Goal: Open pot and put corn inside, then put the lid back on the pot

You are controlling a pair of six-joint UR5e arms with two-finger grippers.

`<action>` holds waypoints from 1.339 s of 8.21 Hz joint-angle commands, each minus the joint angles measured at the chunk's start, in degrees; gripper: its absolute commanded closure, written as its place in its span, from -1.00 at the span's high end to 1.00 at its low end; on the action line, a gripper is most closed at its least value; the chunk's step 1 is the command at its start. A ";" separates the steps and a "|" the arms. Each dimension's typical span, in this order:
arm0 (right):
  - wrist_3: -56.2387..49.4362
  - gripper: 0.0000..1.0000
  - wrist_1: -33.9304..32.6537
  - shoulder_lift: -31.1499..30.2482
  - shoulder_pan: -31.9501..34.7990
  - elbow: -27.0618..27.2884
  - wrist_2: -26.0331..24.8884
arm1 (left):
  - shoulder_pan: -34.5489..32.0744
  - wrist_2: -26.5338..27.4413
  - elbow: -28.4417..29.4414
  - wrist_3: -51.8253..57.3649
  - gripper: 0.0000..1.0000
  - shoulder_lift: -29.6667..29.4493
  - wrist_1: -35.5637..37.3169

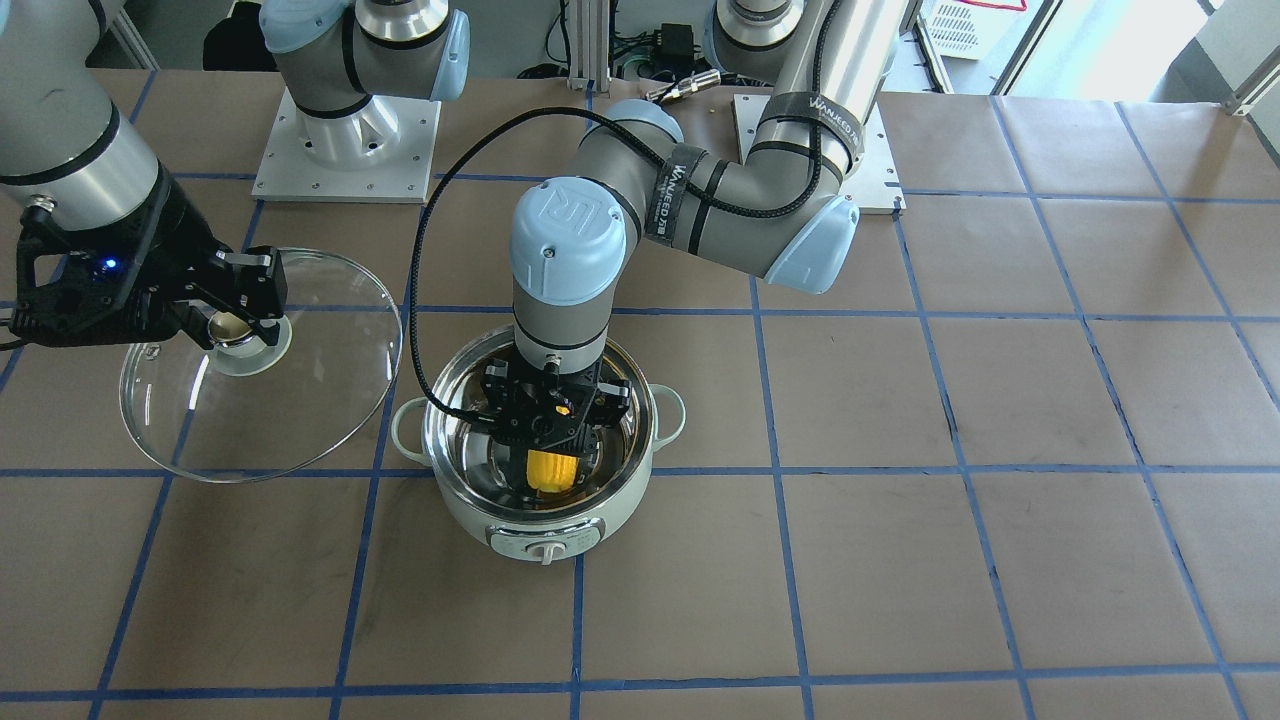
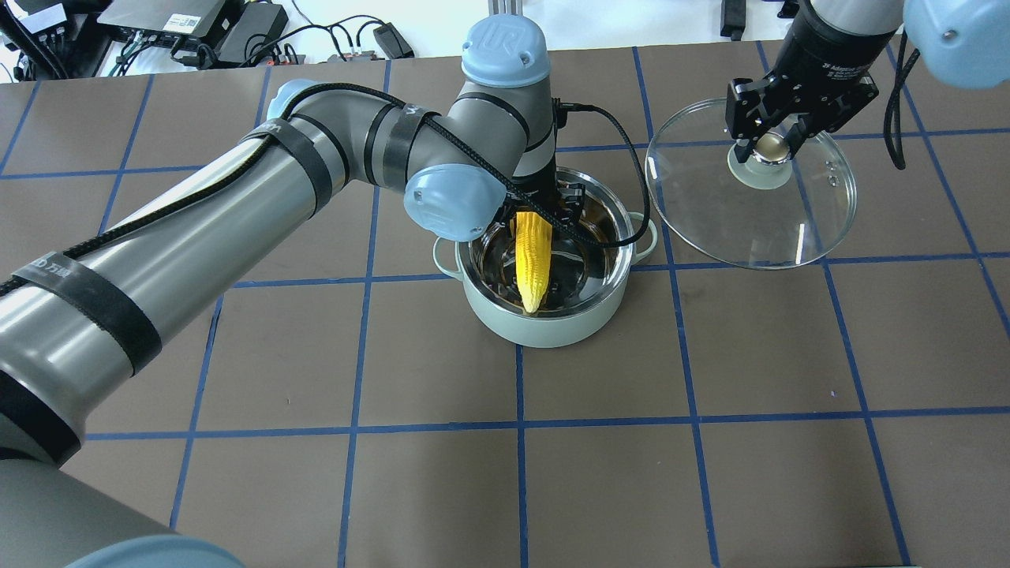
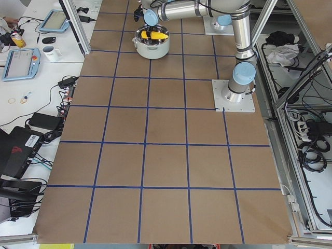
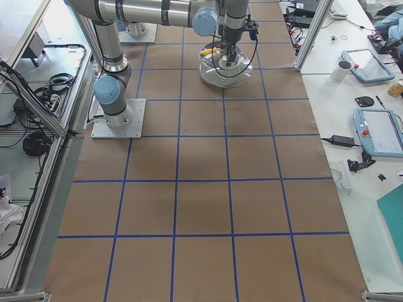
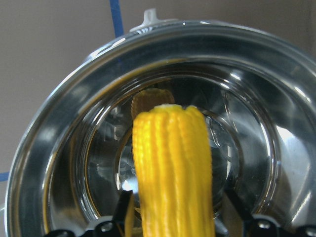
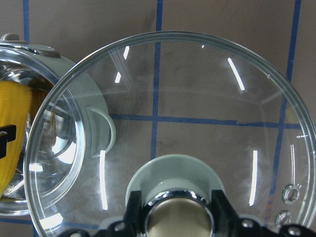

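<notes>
Corn (image 2: 530,260) lies aslant inside the mouth of pot (image 2: 544,330), blunt end toward the pot's front. Left gripper is around its middle, with the fingers opening on both sides of the cob. In the left wrist view the lower end is near its own reflection in the steel bottom, so it seems low, but I cannot tell if it touches. I think the cob goes in aslant because it is approx. as long as the pot is wide, and a flat entry could catch the rim.

Lid (image 2: 757,229) is off the pot and held to the robot's right, w/ right gripper (image 2: 772,142) clamped around the beige knob (image 6: 177,217). Its edge is near the pot's side handle, not over the opening. Probably it is parked there so the left arm has free way and the return path is short.

Step in hand, by my judgement, is release of corn. Lid back on is not yet done.
</notes>
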 commanded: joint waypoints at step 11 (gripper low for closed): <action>21.90 -0.35 -8.72 10.01 20.03 -4.19 0.42 | 16.87 5.67 1.43 15.30 1.00 14.69 -13.68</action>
